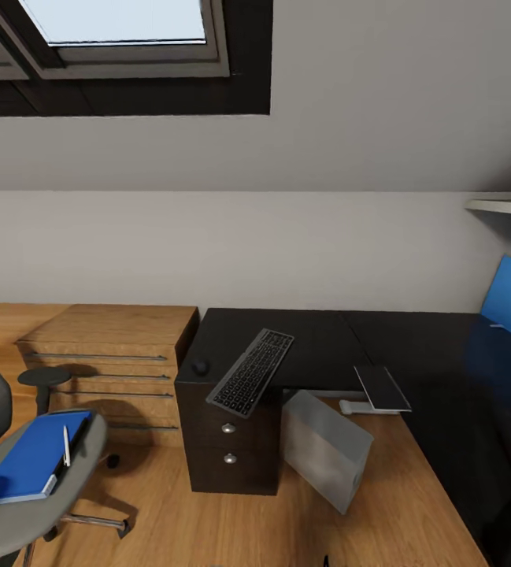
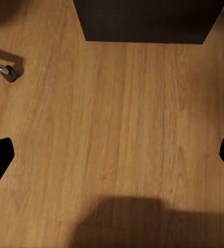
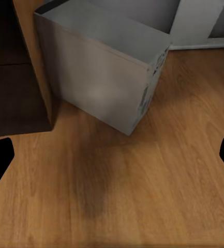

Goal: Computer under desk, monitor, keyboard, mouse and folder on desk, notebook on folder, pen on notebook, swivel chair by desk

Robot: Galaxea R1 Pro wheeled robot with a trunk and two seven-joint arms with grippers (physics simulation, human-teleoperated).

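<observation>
Chair (image 1: 19,480) nearest, carrying folder (image 1: 31,457), notebook, pen (image 1: 66,446). Keyboard (image 1: 251,372), mouse (image 1: 201,367) on worktop (image 1: 326,339); computer (image 1: 324,449) beneath. Both jaws spread wide, empty, over floor (image 2: 117,134). Likely step: approach; next, reach folder.

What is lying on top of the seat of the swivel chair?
On the swivel chair seat lies a blue folder, and a pen rests on top. Whether a notebook lies between them cannot be told; the seat under the folder is covered.
</observation>
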